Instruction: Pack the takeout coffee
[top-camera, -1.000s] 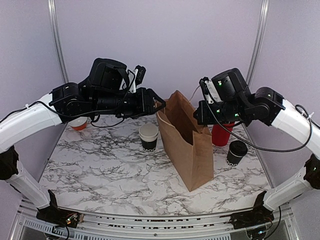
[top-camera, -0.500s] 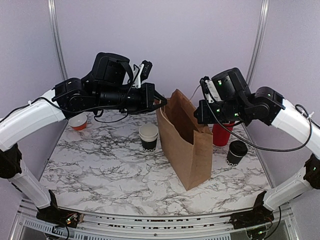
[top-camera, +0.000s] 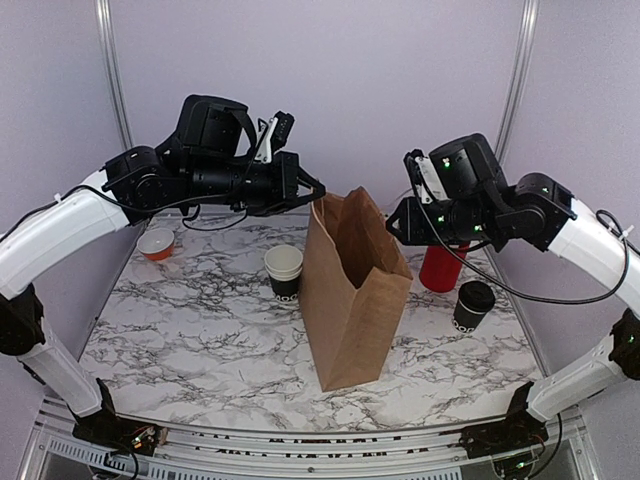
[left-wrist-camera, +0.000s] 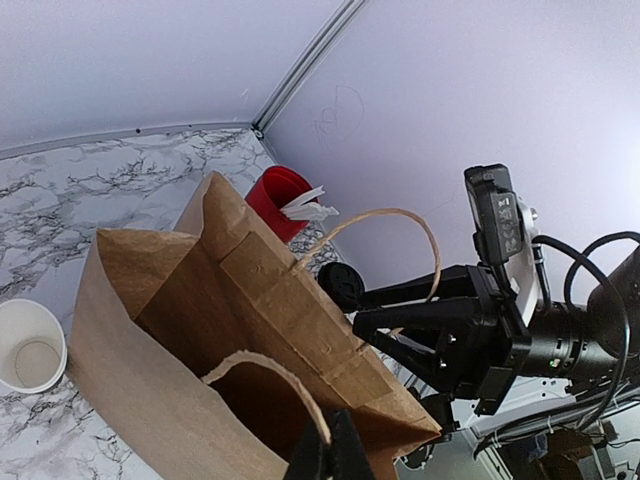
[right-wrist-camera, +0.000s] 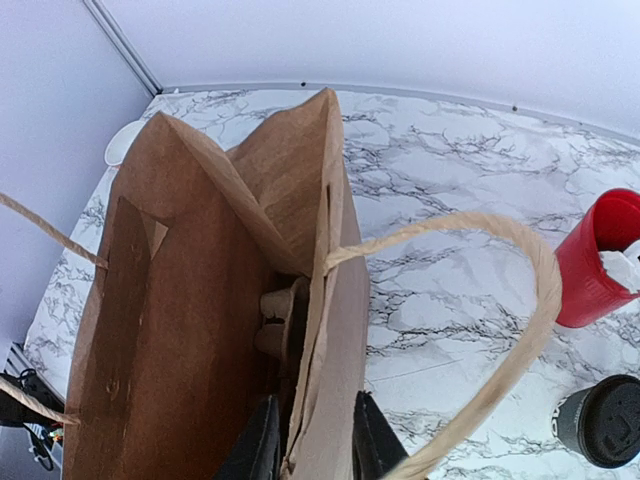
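The brown paper bag (top-camera: 350, 290) had slid leftward, with the left gripper (top-camera: 318, 190) pinched on its top edge and the right gripper opening there. The lidded black paper coffee cup (top-camera: 473, 305) stood unpacked on the marble bench (top-camera: 200, 330), right of the bag.

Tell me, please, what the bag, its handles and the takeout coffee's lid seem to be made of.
Bag: matte brown kraft paper, creased and folded. Handles: twisted tan paper cord, probably, judging by the spiral strands. Takeout coffee lid: black plastic, likely, smooth with a faint sheen.

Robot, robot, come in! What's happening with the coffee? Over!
Left gripper shut on bag, right gripper opening at its edge. Coffee outside, by red cylinder. Bag mouth open.
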